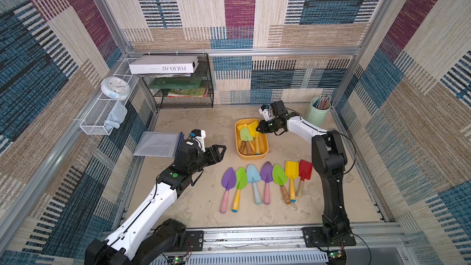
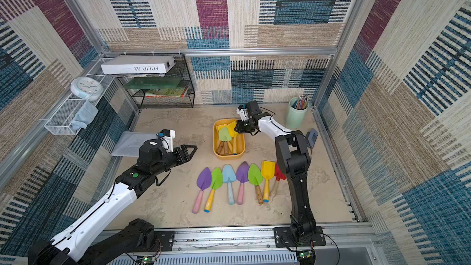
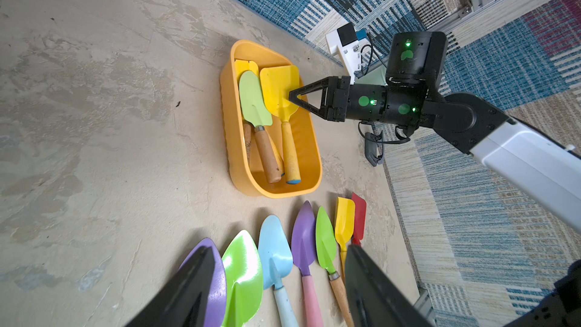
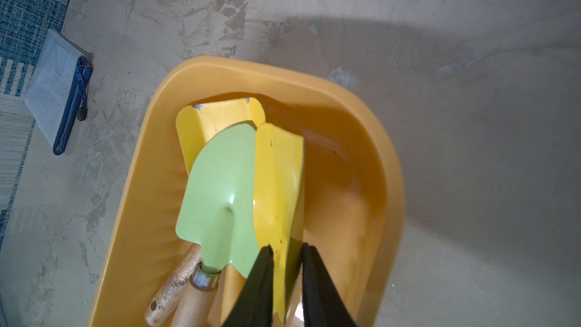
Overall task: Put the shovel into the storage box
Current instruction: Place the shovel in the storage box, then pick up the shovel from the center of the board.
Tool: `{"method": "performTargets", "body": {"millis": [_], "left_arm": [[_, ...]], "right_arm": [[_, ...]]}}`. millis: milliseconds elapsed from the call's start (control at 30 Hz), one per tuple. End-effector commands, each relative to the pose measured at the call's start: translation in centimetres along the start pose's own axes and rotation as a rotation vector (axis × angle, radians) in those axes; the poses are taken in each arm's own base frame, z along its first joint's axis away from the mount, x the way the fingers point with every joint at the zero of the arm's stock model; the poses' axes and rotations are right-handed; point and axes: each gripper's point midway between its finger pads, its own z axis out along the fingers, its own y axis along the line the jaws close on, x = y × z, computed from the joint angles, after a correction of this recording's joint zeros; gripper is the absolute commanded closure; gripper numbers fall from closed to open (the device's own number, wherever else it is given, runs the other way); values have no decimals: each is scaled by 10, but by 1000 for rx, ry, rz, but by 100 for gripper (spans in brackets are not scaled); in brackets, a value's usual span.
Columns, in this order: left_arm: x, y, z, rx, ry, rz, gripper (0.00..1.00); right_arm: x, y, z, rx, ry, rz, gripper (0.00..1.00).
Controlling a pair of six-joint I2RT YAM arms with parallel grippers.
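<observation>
The yellow-orange storage box (image 1: 265, 149) (image 3: 232, 158) (image 4: 283, 70) stands mid-table. Inside it lies a yellow shovel (image 1: 253, 127) (image 3: 279, 89) (image 4: 276, 177), beside a light green shovel (image 3: 253, 99) (image 4: 220, 190) and another yellow blade beneath. My right gripper (image 1: 258, 128) (image 2: 235, 129) (image 3: 290, 95) (image 4: 286, 248) reaches over the box's far end. Its jaws stand slightly parted, with the yellow blade's edge between them. My left gripper (image 1: 222, 150) (image 2: 193, 150) (image 3: 276, 248) hovers left of the box, open and empty. Several more shovels (image 1: 266, 174) lie in a row on the table in front of the box.
A mint-green pencil cup (image 1: 318, 112) stands at the back right. A document pouch (image 1: 158, 144) lies at the left edge. A black mesh rack (image 1: 183, 82) with books fills the back left corner, and a white mesh basket (image 1: 102, 115) hangs on the left wall.
</observation>
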Motion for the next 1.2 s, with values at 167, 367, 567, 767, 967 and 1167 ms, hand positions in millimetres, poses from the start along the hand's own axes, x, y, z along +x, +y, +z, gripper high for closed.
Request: {"method": "performTargets", "body": {"millis": [167,367,567,767,967,1167], "left_arm": [[-3,0,-1,-3,-12,24,31],[1,4,-1,-27,10,17,31],[15,19,-2,-94,68,-8,31],[41,36,-5,-175,180,-46,32],[80,44,-9,-227,337,-59,33],[117,50,-13,-304,447,-24,34]], "right_arm": [[6,-9,0,87,37,-15,67],[3,-9,-8,130,33,-25,63],[-3,2,-21,140,15,-51,63],[-13,27,-44,132,-21,-94,63],[-14,52,-76,125,-76,-120,63],[8,66,-102,126,-107,-112,63]]}}
